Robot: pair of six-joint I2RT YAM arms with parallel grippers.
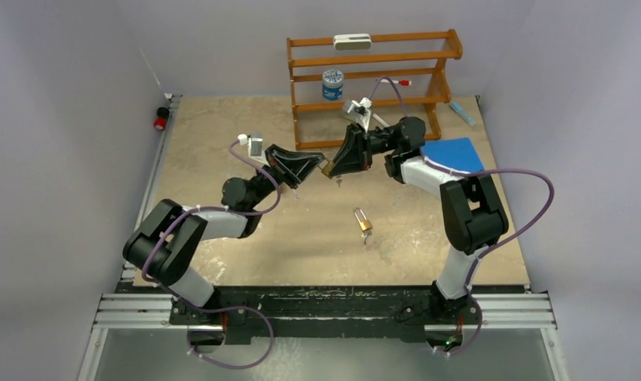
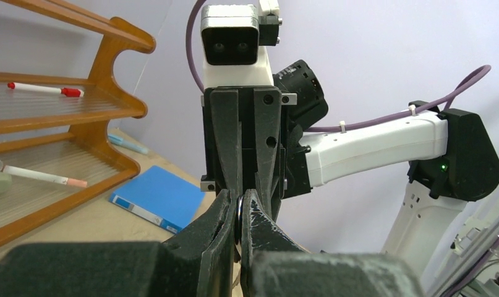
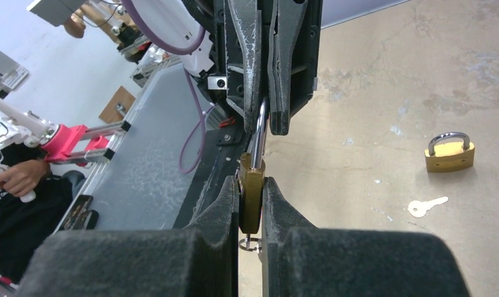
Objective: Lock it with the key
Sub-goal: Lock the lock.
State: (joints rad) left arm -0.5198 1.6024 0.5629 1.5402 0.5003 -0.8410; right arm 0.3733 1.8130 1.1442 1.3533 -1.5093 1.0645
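The right end effector (image 3: 251,183) is clamped narrow on the brass body of a padlock (image 3: 251,201). The left end effector (image 2: 239,203) meets it tip to tip and is pinched tight on the shackle (image 3: 260,130), the pair raised just in front of the rack (image 1: 412,55). Farther out from the rack, a second padlock (image 3: 449,154) lies on the bench (image 3: 383,74) with a loose key (image 3: 427,206) just beside it.

A brass padlock (image 3: 251,192) is held above the tabletop (image 3: 389,74); a second padlock (image 3: 449,153) lies flat mid-tabletop, a silver key (image 3: 427,206) near it.
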